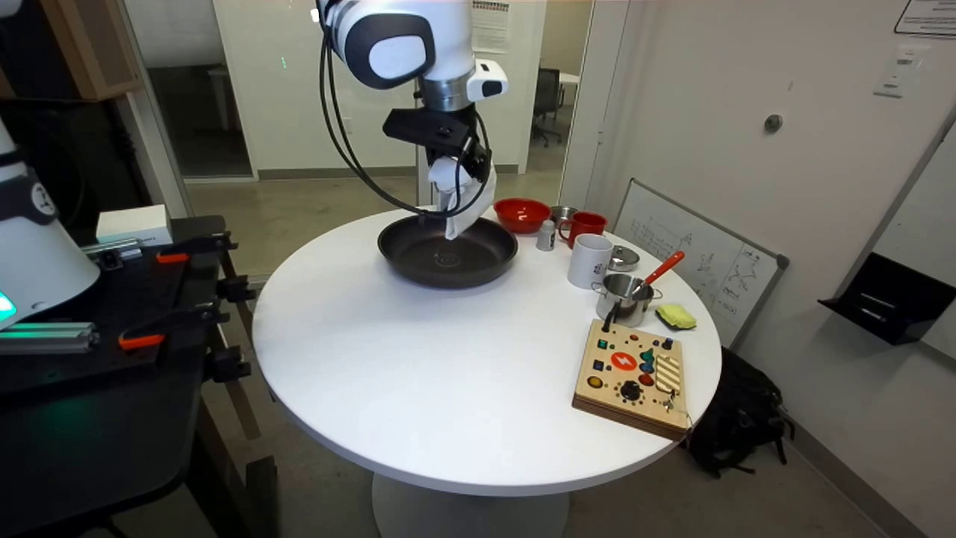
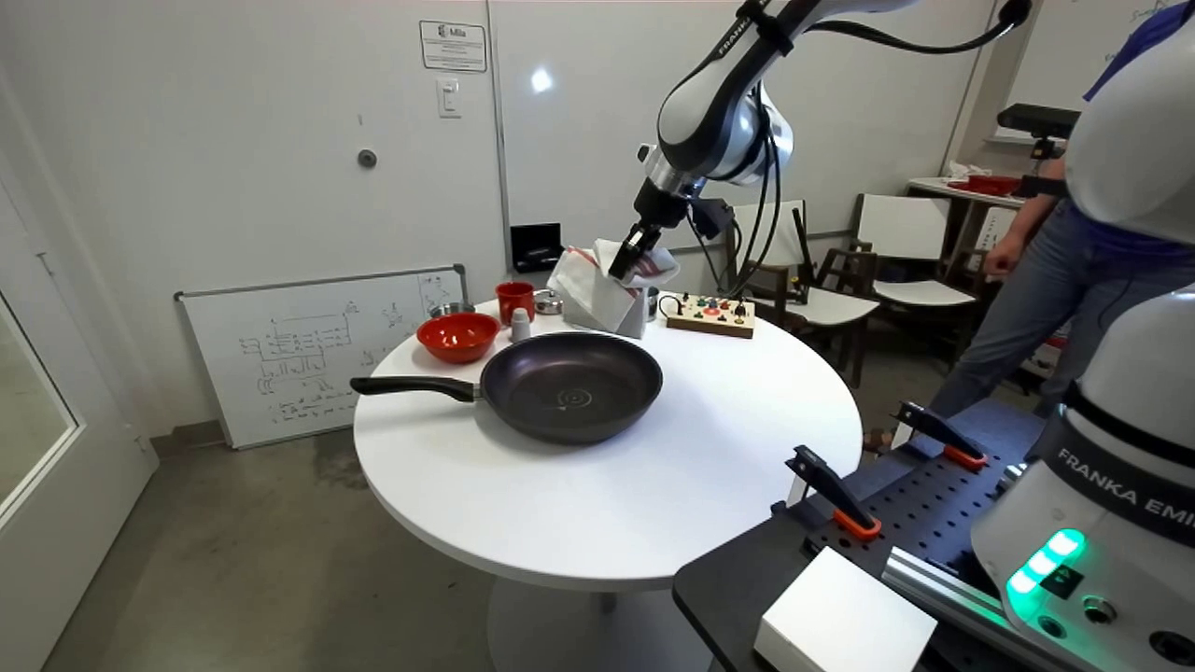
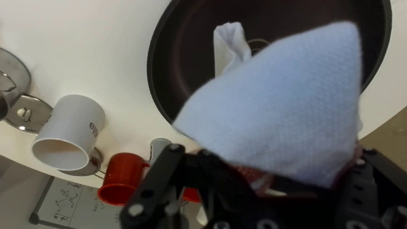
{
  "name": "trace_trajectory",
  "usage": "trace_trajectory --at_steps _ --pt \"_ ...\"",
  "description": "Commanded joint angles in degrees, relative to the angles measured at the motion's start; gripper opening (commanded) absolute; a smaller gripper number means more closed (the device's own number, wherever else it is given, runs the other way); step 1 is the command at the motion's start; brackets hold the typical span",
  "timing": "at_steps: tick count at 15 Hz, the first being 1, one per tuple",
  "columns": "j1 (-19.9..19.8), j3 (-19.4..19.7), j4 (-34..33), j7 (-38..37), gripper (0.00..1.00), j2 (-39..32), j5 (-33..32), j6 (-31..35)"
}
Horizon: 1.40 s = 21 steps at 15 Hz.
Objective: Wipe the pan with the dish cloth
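The dark pan [image 1: 448, 263] sits on the white round table, and it also shows in an exterior view with its black handle [image 2: 574, 397] and in the wrist view [image 3: 190, 41]. My gripper [image 1: 472, 166] is above the pan, also seen in an exterior view [image 2: 631, 261]. It is shut on the white dish cloth [image 1: 472, 209], which has red stripes. The cloth hangs down bunched over the pan, also in an exterior view [image 2: 590, 291]. In the wrist view the cloth [image 3: 279, 105] hides my fingertips and part of the pan. I cannot tell whether its lower tip touches the pan.
A red bowl [image 1: 521, 215], a grey shaker [image 1: 546, 235], a red mug [image 1: 587, 226] and a white mug [image 1: 590, 261] stand beside the pan. A steel pot [image 1: 624, 300] with a red-handled utensil, a yellow sponge [image 1: 677, 316] and a wooden button board [image 1: 631, 381] are farther along the edge.
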<state>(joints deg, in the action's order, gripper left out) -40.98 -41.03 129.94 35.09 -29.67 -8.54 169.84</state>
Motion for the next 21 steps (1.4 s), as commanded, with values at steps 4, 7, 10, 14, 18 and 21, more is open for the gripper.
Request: trace_trajectory --at_steps 4,7,10,14,18,21 --pt "7.2 2.7 9.6 2.8 0.00 -3.8 -3.4 11.0" --pt "12.3 5.2 11.0 1.5 0.01 -5.7 -6.0 13.3" --pt "21.2 12.3 10.5 -0.6 0.01 -6.6 -8.1 19.0" --pt "30.8 21.4 8.0 -4.2 0.01 -7.8 -10.0 24.2" --pt "32.0 23.3 5.0 -7.1 0.00 -10.0 -13.3 21.5" --pt "20.4 13.2 1.9 -3.6 0.00 -14.3 -16.5 13.0"
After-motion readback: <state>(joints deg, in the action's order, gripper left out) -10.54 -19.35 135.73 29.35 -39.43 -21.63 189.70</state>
